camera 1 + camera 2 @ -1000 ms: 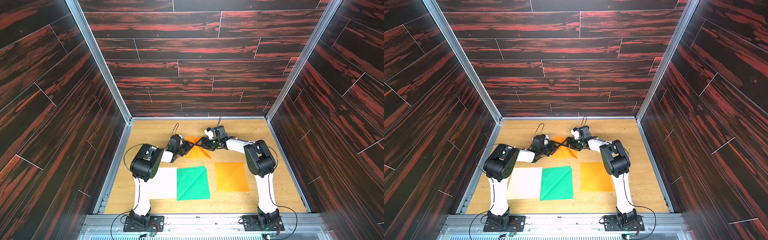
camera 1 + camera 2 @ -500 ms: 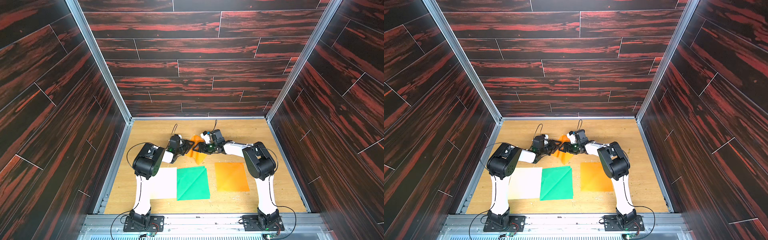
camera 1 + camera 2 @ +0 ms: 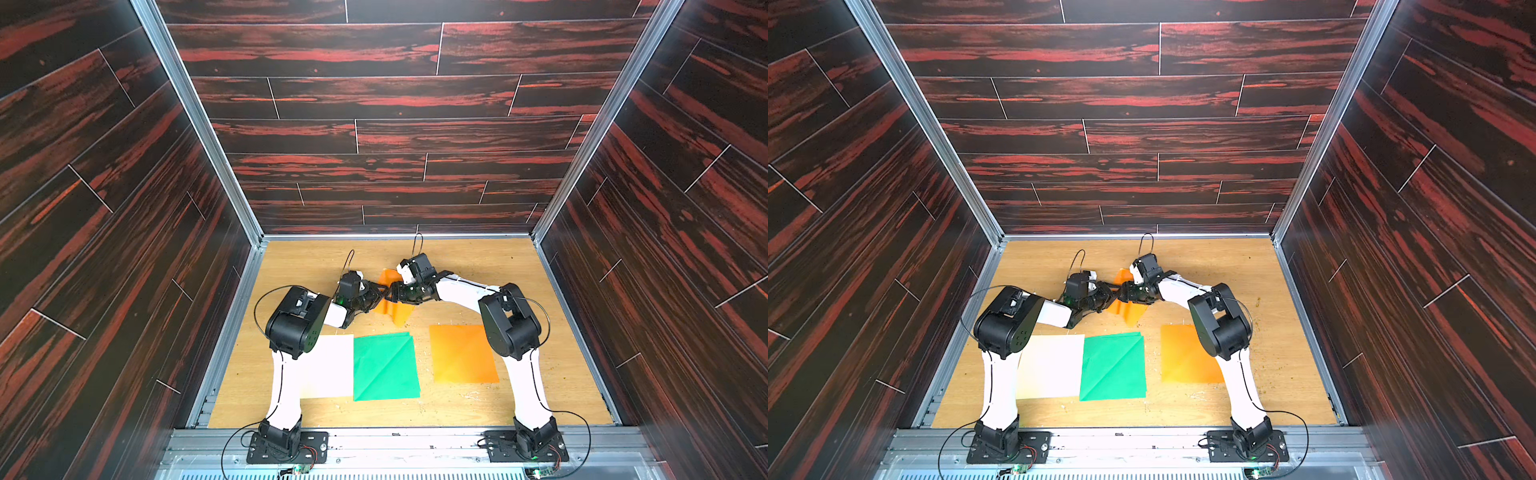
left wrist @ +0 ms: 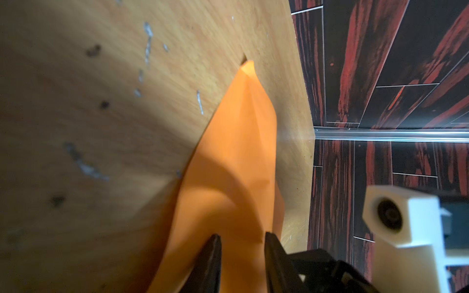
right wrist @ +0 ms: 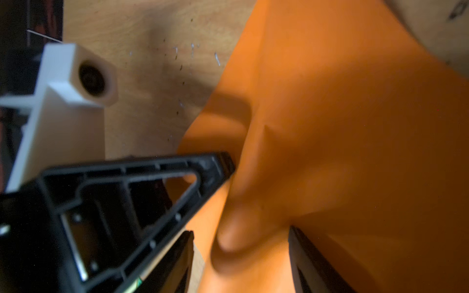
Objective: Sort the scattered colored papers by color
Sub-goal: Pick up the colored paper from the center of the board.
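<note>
Left wrist view: orange paper (image 4: 233, 165) stands buckled between left fingers (image 4: 210, 263), narrow gap; right fingers (image 5: 302, 256), wider, straddle same fold from opposite side.

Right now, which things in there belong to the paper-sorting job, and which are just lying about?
Part of the job:
- buckled orange paper, between the left gripper and right gripper
- flat orange paper
- green paper
- white paper

Just there:
- pale specks on the wooden tabletop
- dark wall panels
</note>
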